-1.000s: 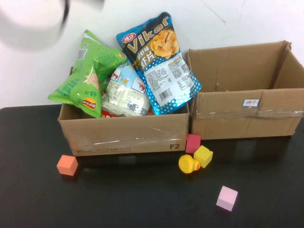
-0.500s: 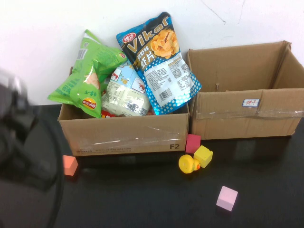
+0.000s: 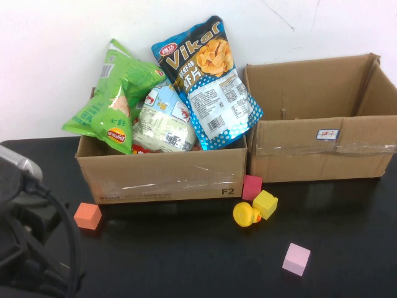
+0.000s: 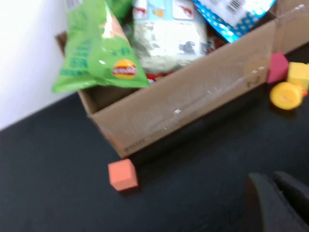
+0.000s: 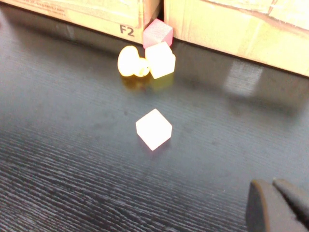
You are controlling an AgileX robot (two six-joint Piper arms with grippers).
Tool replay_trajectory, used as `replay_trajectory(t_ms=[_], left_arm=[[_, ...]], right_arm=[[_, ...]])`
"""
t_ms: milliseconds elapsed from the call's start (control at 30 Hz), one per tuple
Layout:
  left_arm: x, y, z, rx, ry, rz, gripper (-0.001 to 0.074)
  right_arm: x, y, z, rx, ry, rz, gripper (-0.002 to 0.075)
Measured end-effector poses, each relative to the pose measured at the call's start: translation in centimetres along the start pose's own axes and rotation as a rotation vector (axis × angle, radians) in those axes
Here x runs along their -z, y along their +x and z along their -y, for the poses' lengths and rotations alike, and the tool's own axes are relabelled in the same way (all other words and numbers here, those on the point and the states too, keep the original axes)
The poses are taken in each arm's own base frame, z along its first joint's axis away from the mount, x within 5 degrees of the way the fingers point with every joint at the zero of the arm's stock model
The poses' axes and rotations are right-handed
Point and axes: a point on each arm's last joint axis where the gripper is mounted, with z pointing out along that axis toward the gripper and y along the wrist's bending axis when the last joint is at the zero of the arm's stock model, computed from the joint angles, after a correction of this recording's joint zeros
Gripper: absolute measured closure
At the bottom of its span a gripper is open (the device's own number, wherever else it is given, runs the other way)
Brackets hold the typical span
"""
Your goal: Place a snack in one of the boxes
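Observation:
The left cardboard box [image 3: 161,177] holds several snack bags: a green chip bag [image 3: 111,99], a pale white-and-blue bag [image 3: 162,121] and a blue Vikar bag [image 3: 211,81]. The right cardboard box [image 3: 322,149] shows nothing inside. My left arm [image 3: 25,236] is high at the front left of the table, short of the left box. In the left wrist view my left gripper [image 4: 276,203] is shut and empty, with the green bag [image 4: 96,53] and box [image 4: 193,106] ahead. My right gripper [image 5: 276,205] is shut and empty, high over the table, out of the high view.
Loose on the black table: an orange cube [image 3: 87,216], a red cube [image 3: 252,187], a yellow cube [image 3: 265,203], a yellow rubber duck [image 3: 246,215] and a pink cube [image 3: 296,259]. The right wrist view shows the pink cube [image 5: 153,129] and the duck [image 5: 129,62].
My left arm has swept down from the top left of the high view to the front left corner. The snacks, boxes and cubes have not moved.

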Motion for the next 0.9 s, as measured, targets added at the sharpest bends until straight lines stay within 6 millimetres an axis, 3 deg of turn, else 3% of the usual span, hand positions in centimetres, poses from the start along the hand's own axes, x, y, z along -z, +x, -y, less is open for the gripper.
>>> replay_trajectory(t_ms=[267,467,700,900], left_arm=[[0.0,0.9,-0.2,0.004,0.014,-0.022,0.0736],[0.6,3.4,-1.9,0.25,0.068,0.065,0.0736],[0.4,7.9,-2.9,0.399,0.067,0.426,0.0736],[0.0,13.4,-3.3,0.472,-0.096,0.529,0.0736]], right_arm=[[0.0,0.0,0.0,-0.001,-0.001,-0.001,0.0725],[0.0,0.1,0.0,-0.001,-0.001,-0.014,0.0725],[0.0,0.1,0.0,-0.001,-0.001,-0.015,0.0725],[0.0,0.2,0.0,-0.001,-0.001,-0.017,0.0725]])
